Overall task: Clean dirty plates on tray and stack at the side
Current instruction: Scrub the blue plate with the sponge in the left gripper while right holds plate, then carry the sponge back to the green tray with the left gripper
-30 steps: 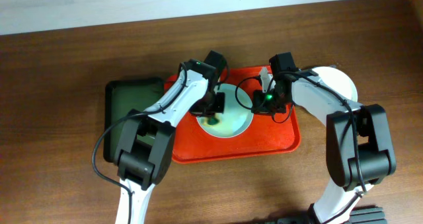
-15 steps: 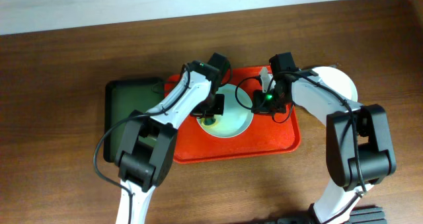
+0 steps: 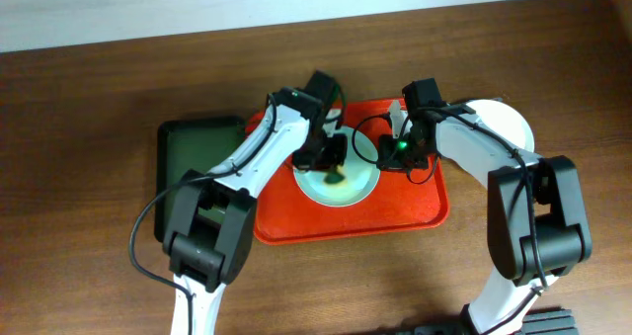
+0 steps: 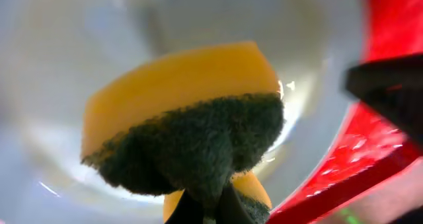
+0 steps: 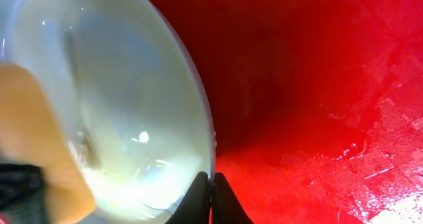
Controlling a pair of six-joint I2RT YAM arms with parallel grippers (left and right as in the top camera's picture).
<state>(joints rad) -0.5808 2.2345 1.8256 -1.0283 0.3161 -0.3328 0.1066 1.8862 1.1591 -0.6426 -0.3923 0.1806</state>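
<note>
I'm in the scrubbing step. My left tool (image 3: 331, 161) pinches a yellow-and-green sponge (image 4: 188, 128) low over the plate (image 3: 351, 189); I can't tell whether the two actually touch. The plate sits mid-frame in the overhead view, on the red tray (image 3: 415, 211). My right tool (image 5: 212, 184) is pressed together on the plate's right rim, steadying it. A second plate (image 3: 509, 127) lies on the worktop (image 3: 99, 98) at the right, off the tray. Next, I judge, the sponge must go back to the dark green tray at the left while the rim grip holds firm. Then this plate goes onto that one.
</note>
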